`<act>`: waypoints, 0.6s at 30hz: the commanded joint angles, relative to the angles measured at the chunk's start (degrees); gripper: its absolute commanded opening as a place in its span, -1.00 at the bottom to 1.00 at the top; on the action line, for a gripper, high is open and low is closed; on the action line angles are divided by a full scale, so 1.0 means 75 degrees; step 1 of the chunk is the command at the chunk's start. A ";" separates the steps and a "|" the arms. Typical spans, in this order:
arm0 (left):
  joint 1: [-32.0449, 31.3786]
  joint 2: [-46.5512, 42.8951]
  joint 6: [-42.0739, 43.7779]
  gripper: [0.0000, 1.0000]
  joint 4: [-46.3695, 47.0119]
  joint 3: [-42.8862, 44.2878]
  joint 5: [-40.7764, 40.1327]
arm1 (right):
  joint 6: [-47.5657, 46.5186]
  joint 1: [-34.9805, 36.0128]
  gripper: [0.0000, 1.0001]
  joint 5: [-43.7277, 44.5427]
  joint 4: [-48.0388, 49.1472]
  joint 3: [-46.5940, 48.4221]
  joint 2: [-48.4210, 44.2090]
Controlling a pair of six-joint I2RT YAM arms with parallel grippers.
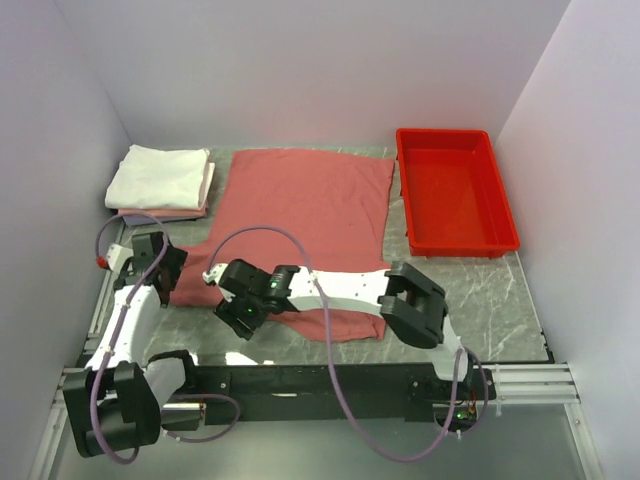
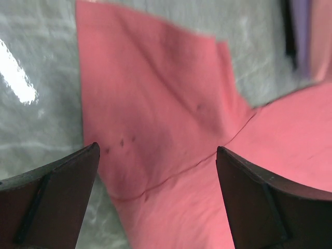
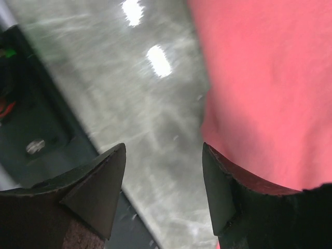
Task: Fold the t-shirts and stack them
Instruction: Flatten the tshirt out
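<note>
Lying flat on the table (image 1: 480, 290), your salmon-red t-shirt (image 1: 300, 215) ran lengthwise from far edge to near edge. Your left tool (image 2: 158, 155) hung released over its left sleeve (image 2: 155, 98); your right tool (image 3: 163, 150), also released, hung over the near shoulder edge.

Far left: folded t-shirts (image 1: 158, 180) block the way.
Far right: red tray (image 1: 455, 190) blocks.
Near right: bare table (image 1: 500, 290), open.
Near centre: right arm (image 1: 345, 290) crosses the salmon t-shirt (image 1: 300, 200).
</note>
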 commanded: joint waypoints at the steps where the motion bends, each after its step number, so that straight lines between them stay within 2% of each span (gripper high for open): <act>1: 0.0327 -0.0084 0.0148 0.99 0.1000 -0.0059 -0.0007 | -0.0298 -0.0057 0.34 0.0767 -0.0228 0.0685 0.0373; 8: 0.0725 0.0572 0.0382 0.99 0.1085 0.0022 -0.0031 | -0.0380 -0.0080 0.17 0.0838 -0.0405 0.1144 0.1077; 10: 0.0761 0.0748 0.0441 0.99 0.1190 -0.0059 0.0051 | -0.0299 -0.0080 0.08 0.0838 -0.0440 0.1085 0.1147; 15: 0.0831 0.1145 0.0570 0.99 0.1577 -0.0165 0.0180 | -0.0076 -0.0080 0.02 0.0838 -0.0499 0.0582 0.1078; 17: 0.0855 0.1345 0.0605 0.99 0.1647 -0.0118 0.0134 | 0.0041 -0.0068 -0.12 0.0838 -0.0370 0.0255 0.0984; 18: 0.0843 0.1404 0.0628 0.99 0.1648 -0.0107 0.0122 | 0.0065 -0.0068 -0.35 0.0838 -0.0323 0.0184 0.0972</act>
